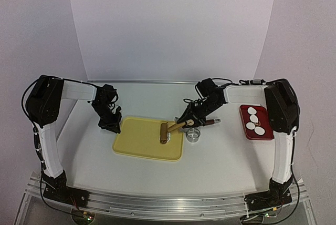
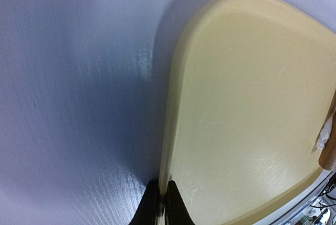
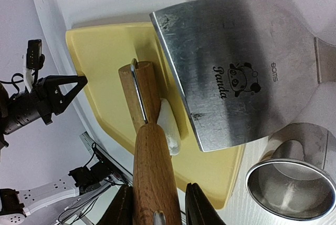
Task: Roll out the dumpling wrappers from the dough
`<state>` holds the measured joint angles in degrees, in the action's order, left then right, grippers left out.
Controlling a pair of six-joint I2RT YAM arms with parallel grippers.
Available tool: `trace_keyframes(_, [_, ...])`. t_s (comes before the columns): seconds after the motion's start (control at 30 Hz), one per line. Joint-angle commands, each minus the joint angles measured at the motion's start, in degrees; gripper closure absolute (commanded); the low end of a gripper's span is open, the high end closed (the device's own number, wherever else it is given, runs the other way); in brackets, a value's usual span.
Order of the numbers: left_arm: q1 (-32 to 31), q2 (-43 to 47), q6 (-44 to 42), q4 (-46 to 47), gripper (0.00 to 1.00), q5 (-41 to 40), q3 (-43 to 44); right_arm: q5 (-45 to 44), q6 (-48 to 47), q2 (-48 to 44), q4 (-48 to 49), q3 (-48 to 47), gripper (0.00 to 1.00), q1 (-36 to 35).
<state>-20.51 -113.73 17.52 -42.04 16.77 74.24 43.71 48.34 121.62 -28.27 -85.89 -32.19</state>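
Note:
A yellow board (image 1: pixel 137 140) lies mid-table. My left gripper (image 1: pixel 111 125) is shut on the board's left rim (image 2: pixel 164 183), which sits pinched between the black fingers (image 2: pixel 176 209). My right gripper (image 3: pixel 157 206) is shut on the wooden handle of a small rolling pin (image 3: pixel 152 167). The pin's roller head (image 1: pixel 164 132) rests on the board's right part, pressing a small white piece of dough (image 3: pixel 170 125). That dough also peeks in at the right edge of the left wrist view (image 2: pixel 325 133). Several dumpling wrappers (image 1: pixel 254 120), flat white discs, lie on a red tray (image 1: pixel 266 130) at the right.
A metal ring cutter (image 1: pixel 193 135) stands just right of the board, close under my right arm (image 3: pixel 286 185). A steel bench scraper (image 3: pixel 236 78) lies beside it, its blade overlapping the board's right edge. White walls close in the table at the back and sides.

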Motion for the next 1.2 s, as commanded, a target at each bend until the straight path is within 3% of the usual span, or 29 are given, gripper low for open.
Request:
trace_keyframes(0.0, [0.73,-1.61,2.37,4.24,1.00,-3.47,-1.79,-34.82,-1.53,14.33,-20.04,7.62,1.00,-4.59])
trace_keyframes(0.57, [0.73,0.02,3.22,5.62,1.00,-2.55,-4.10,-35.54,-3.58,13.22,-18.92,5.95,1.00,-6.29])
trace_keyframes(0.73, [0.74,0.90,3.13,5.39,1.00,-2.61,-3.91,-34.07,-9.26,10.52,-18.96,0.90,1.00,-8.72])
trace_keyframes(0.97, [0.74,2.12,3.13,5.59,1.00,-1.90,-3.72,-16.38,-18.96,4.47,-18.92,-13.91,1.00,-11.94])
trace_keyframes(1.17, [0.73,2.31,1.22,6.47,1.00,-1.57,-3.47,-8.28,-16.58,0.05,-17.62,-23.78,1.00,-13.50])
